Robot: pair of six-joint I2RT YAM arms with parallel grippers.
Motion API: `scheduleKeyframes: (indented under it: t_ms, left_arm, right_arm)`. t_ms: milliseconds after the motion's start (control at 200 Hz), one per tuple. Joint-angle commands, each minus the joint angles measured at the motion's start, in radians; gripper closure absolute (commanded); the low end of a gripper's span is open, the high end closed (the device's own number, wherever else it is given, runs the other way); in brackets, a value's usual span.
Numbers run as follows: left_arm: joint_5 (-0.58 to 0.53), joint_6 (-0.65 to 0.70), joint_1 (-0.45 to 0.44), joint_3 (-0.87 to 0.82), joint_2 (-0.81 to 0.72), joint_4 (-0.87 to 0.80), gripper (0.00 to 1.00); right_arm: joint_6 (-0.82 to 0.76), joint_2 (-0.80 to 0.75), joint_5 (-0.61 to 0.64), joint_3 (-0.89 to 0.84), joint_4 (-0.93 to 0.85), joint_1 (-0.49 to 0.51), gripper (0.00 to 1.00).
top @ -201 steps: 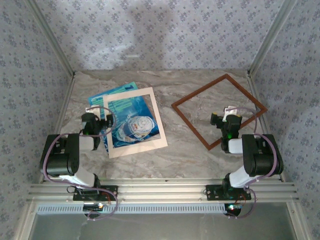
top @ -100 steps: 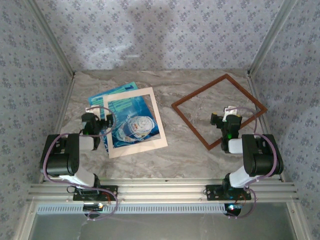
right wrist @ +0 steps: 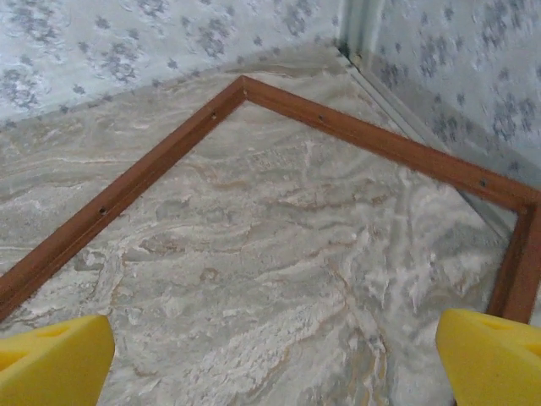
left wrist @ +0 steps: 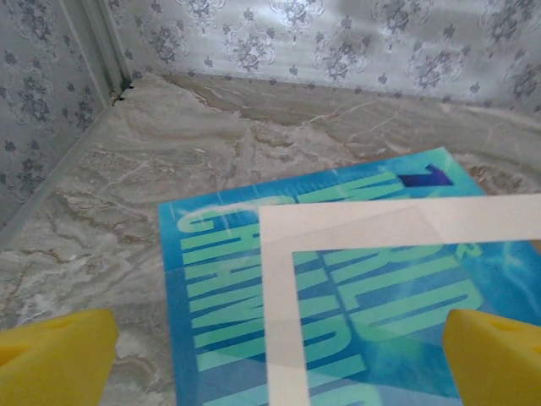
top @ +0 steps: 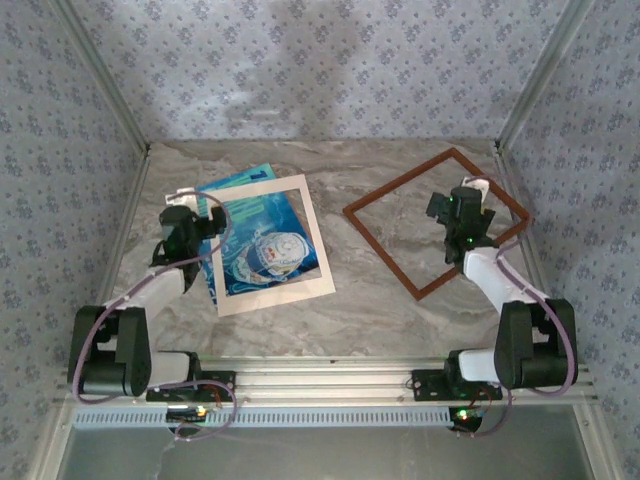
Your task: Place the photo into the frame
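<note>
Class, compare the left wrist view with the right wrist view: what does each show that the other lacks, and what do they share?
Left wrist: the photo, partly covered by a cream mat. Right wrist: the frame, bare table inside it. Both: the table, patterned wall, and yellow tips spread open at the bottom corners: left fingers, right fingers.

This is a robot test cell in a lab, dressed to look domestic. It is a small booth with pale blue-grey floral wallpaper walls held by bare aluminium corner posts. Inside is a beige marble-patterned surface. Two black-and-white robot arms are bolted to a slotted aluminium rail at its near edge.
</note>
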Motion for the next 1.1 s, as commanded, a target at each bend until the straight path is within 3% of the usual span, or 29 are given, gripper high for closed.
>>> scheduleKeyframes:
  t_ms: [0, 170, 525, 894, 1094]
  left_arm:
    - [0.045, -0.125, -0.022, 0.062, 0.017, -0.161, 0.02]
    - [0.139, -0.239, -0.1, 0.067, 0.055, -0.153, 0.01]
    - [0.136, -0.305, -0.313, 0.139, 0.169, -0.202, 0.01]
    - [0.122, -0.302, -0.328, 0.167, 0.197, -0.233, 0.01]
    - [0.112, -0.294, -0.328, 0.162, 0.186, -0.246, 0.01]
  right_arm:
    - [0.255, 0.028, -0.071, 0.059, -0.417, -0.079, 0.05]
    - [0.255, 0.059, -0.209, 0.068, -0.5, -0.196, 0.13]
    - [0.23, 0.142, -0.328, 0.086, -0.533, -0.325, 0.31]
    - [0.222, 0.282, -0.31, 0.127, -0.474, -0.303, 0.5]
    - [0.225, 0.324, -0.303, 0.141, -0.455, -0.294, 0.55]
